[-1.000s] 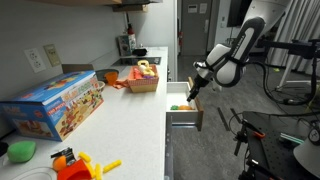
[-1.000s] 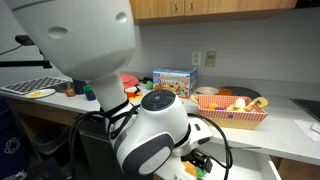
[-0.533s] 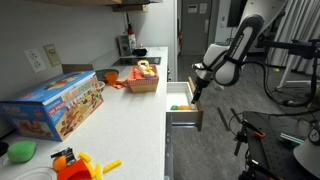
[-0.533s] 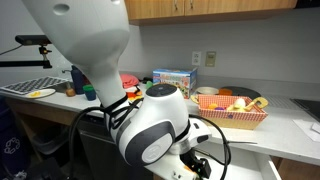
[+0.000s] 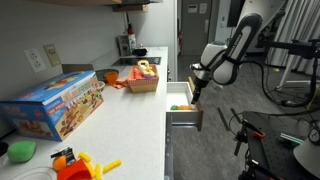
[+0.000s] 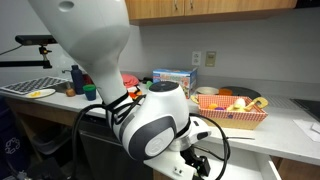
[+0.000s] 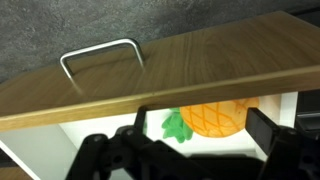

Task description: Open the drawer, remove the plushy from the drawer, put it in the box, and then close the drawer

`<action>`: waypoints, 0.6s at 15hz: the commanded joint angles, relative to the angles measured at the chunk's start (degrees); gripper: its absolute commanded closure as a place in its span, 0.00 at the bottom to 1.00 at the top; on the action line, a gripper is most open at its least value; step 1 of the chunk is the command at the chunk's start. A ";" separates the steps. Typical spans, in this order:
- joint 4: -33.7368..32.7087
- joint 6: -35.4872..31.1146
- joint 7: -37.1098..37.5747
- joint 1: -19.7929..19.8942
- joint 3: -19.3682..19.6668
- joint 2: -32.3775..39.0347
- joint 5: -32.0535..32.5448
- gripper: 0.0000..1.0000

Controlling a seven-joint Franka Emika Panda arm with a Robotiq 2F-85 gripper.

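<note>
The plushy [image 7: 218,118] lies inside the open drawer [image 7: 150,82], and I have my claw [image 7: 195,145] spread wide close before it, nothing pinched.

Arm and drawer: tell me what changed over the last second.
The arm shifted slightly away from the counter, and the tool is still open at the open drawer. Nothing was gripped or released. The plushy still lies in the drawer, and the box stayed put.
</note>
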State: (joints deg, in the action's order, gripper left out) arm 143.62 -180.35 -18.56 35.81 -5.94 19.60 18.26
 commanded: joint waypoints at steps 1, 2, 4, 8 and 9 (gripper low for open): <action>0.00 0.00 0.00 0.00 0.00 0.00 0.00 0.00; 0.00 0.00 0.00 0.00 0.00 0.00 0.00 0.00; 0.00 0.00 0.00 0.00 0.00 0.00 0.00 0.00; 4.15 -8.25 -4.23 -8.54 13.34 -2.13 2.07 0.00; 4.17 -10.14 -4.90 -10.60 16.05 -1.67 2.34 0.00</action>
State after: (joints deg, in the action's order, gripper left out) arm 145.97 -186.59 -20.76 31.49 1.61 19.55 19.27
